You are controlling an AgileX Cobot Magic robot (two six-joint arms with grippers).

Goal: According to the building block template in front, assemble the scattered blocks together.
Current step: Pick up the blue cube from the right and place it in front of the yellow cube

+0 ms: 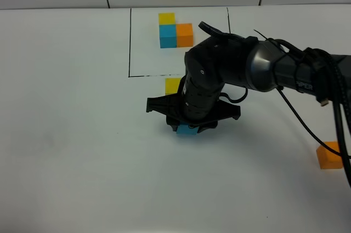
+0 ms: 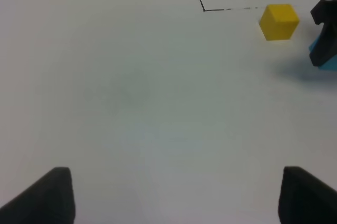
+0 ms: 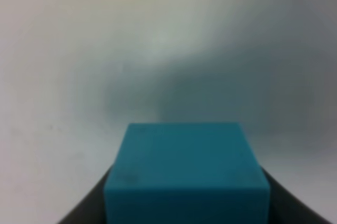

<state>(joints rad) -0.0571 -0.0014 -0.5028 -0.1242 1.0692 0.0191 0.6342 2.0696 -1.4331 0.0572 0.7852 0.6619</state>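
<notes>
The template trio of yellow, sky-blue and orange cubes (image 1: 174, 30) sits inside a thin black outline at the back centre. My right gripper (image 1: 188, 129) reaches across the middle and is shut on the loose sky-blue cube (image 1: 187, 130), which fills the right wrist view (image 3: 187, 174). The loose yellow cube (image 1: 172, 85) lies just below the outline, partly behind the right arm; the left wrist view shows it too (image 2: 279, 21). The loose orange cube (image 1: 329, 154) lies at the far right. My left gripper (image 2: 174, 195) is open over bare table and is not in the exterior high view.
The black outline's front line (image 1: 153, 75) runs just behind the yellow cube. The right arm's black cables (image 1: 307, 123) hang over the table towards the orange cube. The white table (image 1: 82, 151) spreads to the left and front.
</notes>
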